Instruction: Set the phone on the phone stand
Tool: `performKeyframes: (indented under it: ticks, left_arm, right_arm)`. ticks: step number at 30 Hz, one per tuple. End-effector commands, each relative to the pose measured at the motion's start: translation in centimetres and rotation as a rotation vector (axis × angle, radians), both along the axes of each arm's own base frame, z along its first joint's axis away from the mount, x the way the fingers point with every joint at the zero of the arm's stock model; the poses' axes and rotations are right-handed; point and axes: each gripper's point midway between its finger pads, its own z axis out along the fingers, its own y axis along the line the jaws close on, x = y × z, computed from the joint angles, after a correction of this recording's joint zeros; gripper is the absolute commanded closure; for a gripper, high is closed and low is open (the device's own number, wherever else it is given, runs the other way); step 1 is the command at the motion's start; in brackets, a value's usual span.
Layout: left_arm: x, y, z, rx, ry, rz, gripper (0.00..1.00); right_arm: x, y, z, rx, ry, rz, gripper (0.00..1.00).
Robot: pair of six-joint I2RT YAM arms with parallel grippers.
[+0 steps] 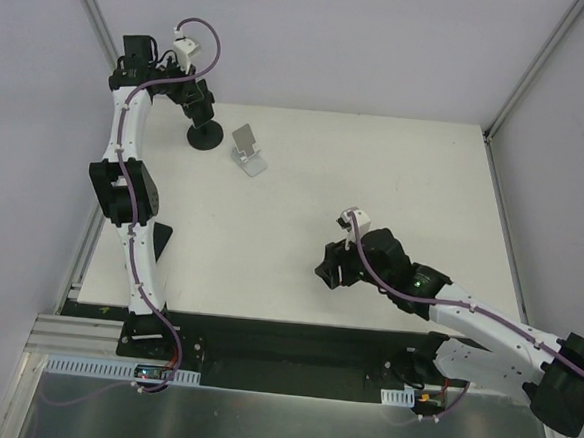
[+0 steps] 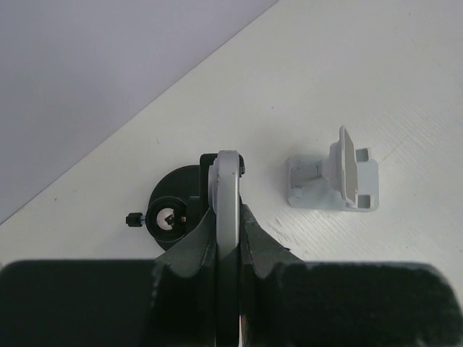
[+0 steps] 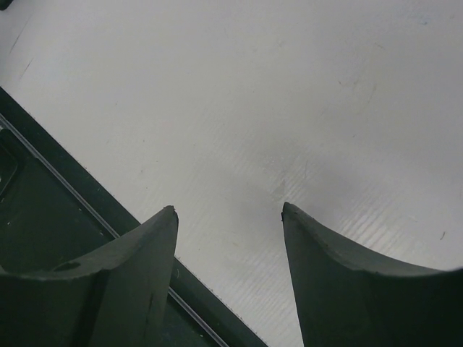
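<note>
My left gripper (image 2: 228, 220) is shut on the phone (image 2: 227, 177), a thin slab with a silver edge, held edge-on above the table. The white phone stand (image 2: 334, 178) sits on the table just right of the phone, a small gap away, its sloped back plate facing up. In the top view the stand (image 1: 248, 150) is at the far left of the table, with the left gripper (image 1: 197, 105) just left of it; the phone itself is hidden by the gripper there. My right gripper (image 3: 228, 211) is open and empty, low over the table near its front edge (image 1: 335, 266).
A black round base with a small knob (image 2: 171, 214) stands on the table under and left of the phone, also seen in the top view (image 1: 206, 135). The table's dark front edge rail (image 3: 87, 210) runs below the right gripper. Grey walls enclose the far and left sides.
</note>
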Motion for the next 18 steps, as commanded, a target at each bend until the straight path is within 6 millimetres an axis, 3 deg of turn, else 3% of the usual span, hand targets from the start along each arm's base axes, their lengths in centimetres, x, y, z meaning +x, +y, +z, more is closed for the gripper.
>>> performKeyframes:
  ticks: [1, 4, 5, 6, 11, 12, 14, 18]
  left_arm:
    - [1.0, 0.2, 4.4, 0.016, -0.159, -0.035, 0.81]
    - [1.1, 0.5, 5.1, -0.024, -0.157, -0.003, 0.33]
    - [1.3, 0.7, 6.0, -0.033, -0.180, 0.005, 0.06]
    - [1.1, 0.6, 6.8, -0.055, -0.182, 0.016, 0.01]
    - [0.8, 1.3, 11.5, -0.124, -0.239, 0.149, 0.01]
    - [-0.7, 1.3, 11.6, -0.194, -0.182, 0.203, 0.01]
    - [-1.5, 1.8, 12.2, -0.258, -0.188, 0.301, 0.02]
    - [-6.7, 1.9, 13.0, -0.414, -0.276, 0.436, 0.03]
  right_arm:
    - [0.3, 2.3, 1.7, 0.096, 0.006, 0.052, 0.38]
    - [0.1, 2.8, 1.8, 0.113, 0.026, 0.065, 0.38]
    - [0.1, 2.9, 1.9, 0.117, 0.028, 0.064, 0.38]
    - [0.0, 2.9, 1.8, 0.118, 0.033, 0.069, 0.38]
    - [-0.3, 2.8, 2.2, 0.146, 0.041, 0.059, 0.38]
    - [-0.3, 2.8, 2.5, 0.154, 0.037, 0.056, 0.39]
    - [-0.2, 2.8, 2.7, 0.162, 0.029, 0.054, 0.39]
    - [-0.1, 2.8, 3.6, 0.175, 0.010, 0.055, 0.39]
